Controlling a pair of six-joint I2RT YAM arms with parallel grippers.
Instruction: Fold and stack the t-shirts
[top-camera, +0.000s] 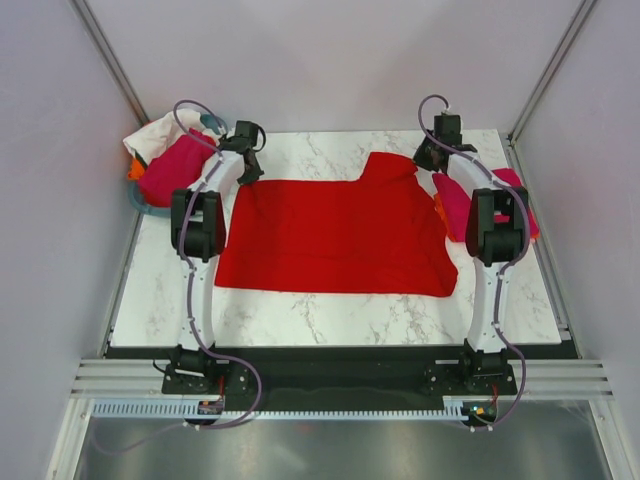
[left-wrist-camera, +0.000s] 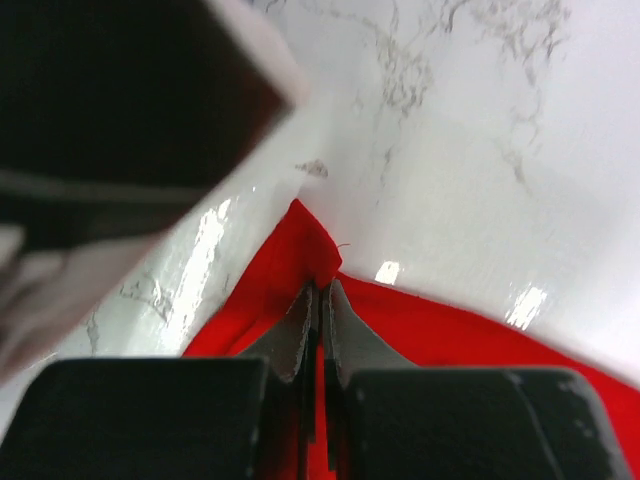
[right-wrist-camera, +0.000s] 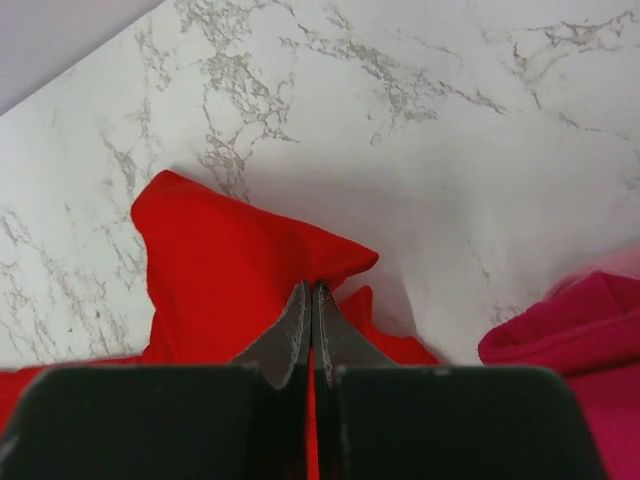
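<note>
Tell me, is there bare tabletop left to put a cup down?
A wide bare strip of table runs along the near edge, in front of the red t-shirt. A smaller patch lies behind it, at the far edge. Crowded: the right side, with pink t-shirts, and the far left corner's shirt pile.

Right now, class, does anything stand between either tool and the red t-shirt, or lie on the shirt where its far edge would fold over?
Nothing visible. The left tool and right tool are each shut on the red t-shirt along its far edge. Its spread surface is bare; the magenta shirt lies beside its right edge.
</note>
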